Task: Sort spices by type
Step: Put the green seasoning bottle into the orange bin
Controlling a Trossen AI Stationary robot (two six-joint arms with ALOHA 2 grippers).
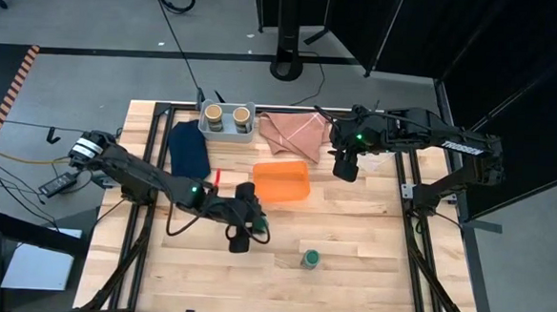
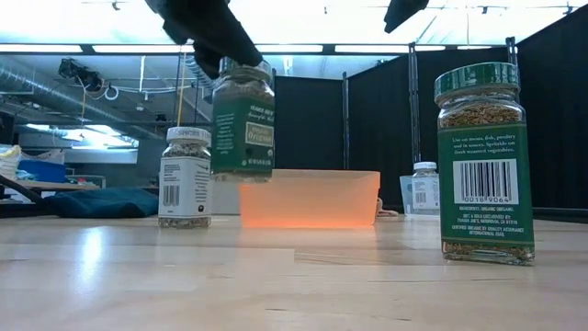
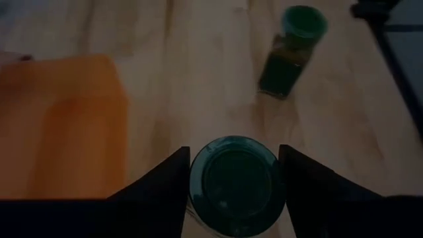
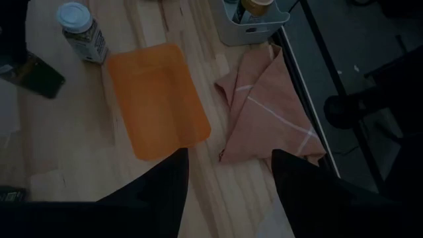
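My left gripper [image 1: 244,233] is shut on a green-capped spice jar [image 2: 243,119], in the air near the orange tray's [image 1: 280,182] near-left corner. A second green-capped jar [image 1: 310,260] stands on its base on the table nearer the front edge, also seen in the left wrist view [image 3: 291,49]. Two tan-capped jars [image 1: 226,116] stand in the pale grey bin [image 1: 224,131]. One white-capped jar [image 2: 184,179] stands left of the tray, another [image 2: 424,188] to its right. My right gripper [image 1: 345,167] hangs open above the table beside the pink cloth, touching nothing. My left gripper pinches the green-capped jar at its cap [image 3: 236,182], one finger [image 3: 158,192] on either side of it. The fingers come from above, pointing down. The jar hangs below them, lifted clear of the table and slightly tilted [image 2: 243,138].
A folded pink cloth [image 1: 294,131] lies at the far edge beside the bin, and a dark blue cloth [image 1: 188,146] lies left of the tray. Bare wood stretches along the near part of the table around the standing green jar.
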